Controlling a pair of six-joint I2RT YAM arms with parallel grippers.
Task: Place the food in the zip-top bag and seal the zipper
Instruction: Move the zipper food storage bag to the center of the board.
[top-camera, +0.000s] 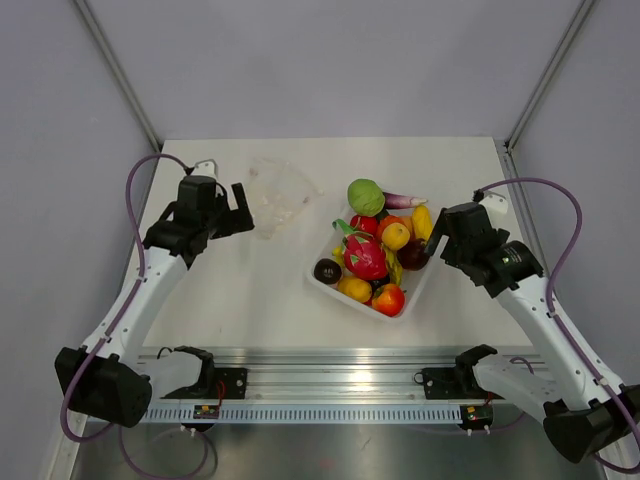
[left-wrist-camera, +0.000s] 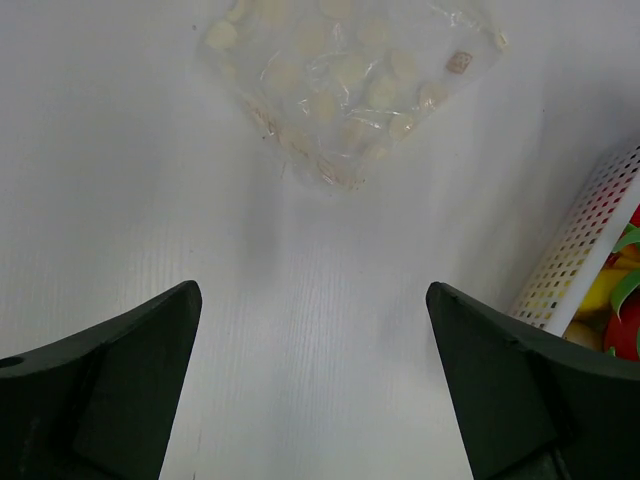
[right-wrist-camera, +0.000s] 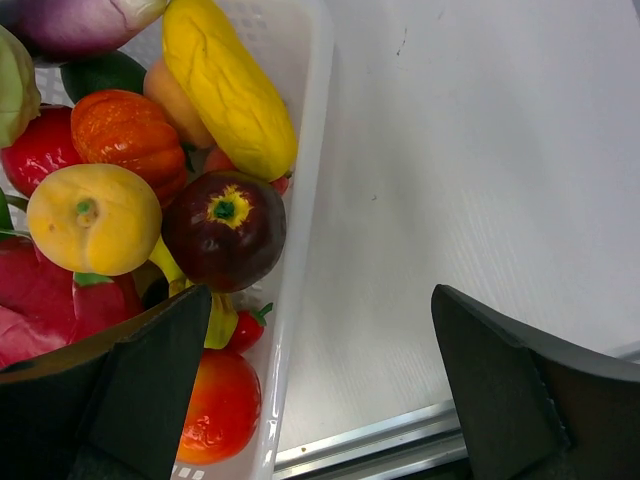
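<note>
While both pairs of jaws stand wide apart and hold nothing, the zip-top bag (top-camera: 278, 195) lies flat on the table (top-camera: 250, 290) just ahead of the left arm (top-camera: 190, 225), apart from the food (top-camera: 365, 255) heaped in a white tray (top-camera: 412, 300) beneath the right arm (top-camera: 490, 250).

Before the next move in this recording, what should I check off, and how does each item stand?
1. Left gripper open and empty: ok.
2. Right gripper open and empty: ok.
3. Zip-top bag lying on the table ahead of the left gripper, nothing resting on it: ok.
4. Bag mouth open for loading: cannot tell; the clear plastic hides its edges.
5. Food piled in the white tray, right under the right gripper: ok.
</note>
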